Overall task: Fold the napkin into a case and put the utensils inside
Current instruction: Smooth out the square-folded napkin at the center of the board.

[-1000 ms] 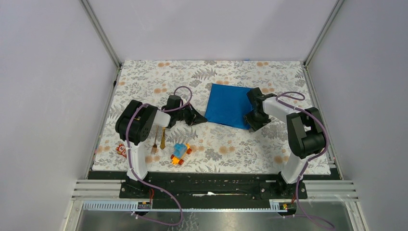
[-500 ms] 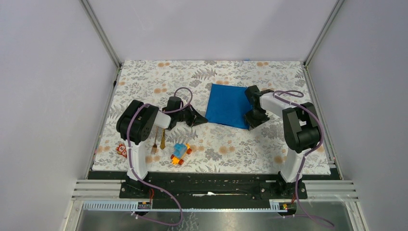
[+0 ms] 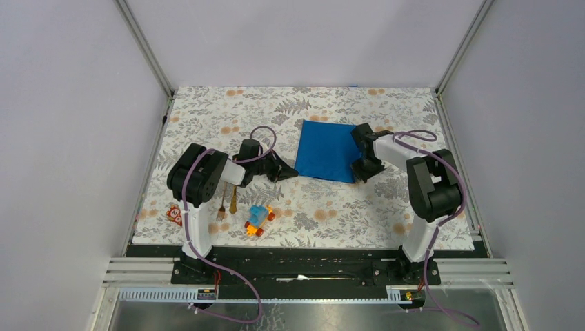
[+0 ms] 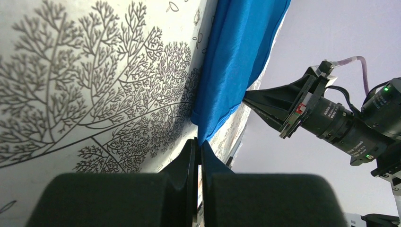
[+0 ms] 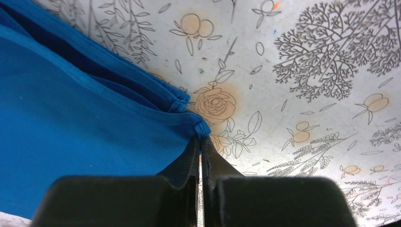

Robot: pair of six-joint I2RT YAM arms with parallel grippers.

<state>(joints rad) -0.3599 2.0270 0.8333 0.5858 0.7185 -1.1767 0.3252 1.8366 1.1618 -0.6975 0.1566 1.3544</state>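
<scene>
Two arms are reaching over the floral-patterned table (image 3: 441, 207), which is carrying everything in the scene. Lying flat toward the table's far middle, the blue napkin (image 3: 328, 150) is showing at least two stacked layers at its near right corner. From this, a first fold is judged to be in place and the case-folding step to be in hand. The left gripper (image 4: 198, 142) is sitting at the napkin's near left corner, jaws pressed together and apparently nipping the corner's tip. The right gripper (image 5: 202, 140) is pinching the upper layer's corner on the near right. The next move is likely calling for both corners to be lifted together and carried across evenly, so that the lower layer is not dragging. Near the left arm, well apart from the napkin, the fork (image 3: 222, 209) and the knife (image 3: 234, 200) are lying side by side, with a toy car (image 3: 259, 221) just beside them. The left arm is hiding the utensils' far ends, and how deep the cloth is sitting between either pair of jaws is not showing.
</scene>
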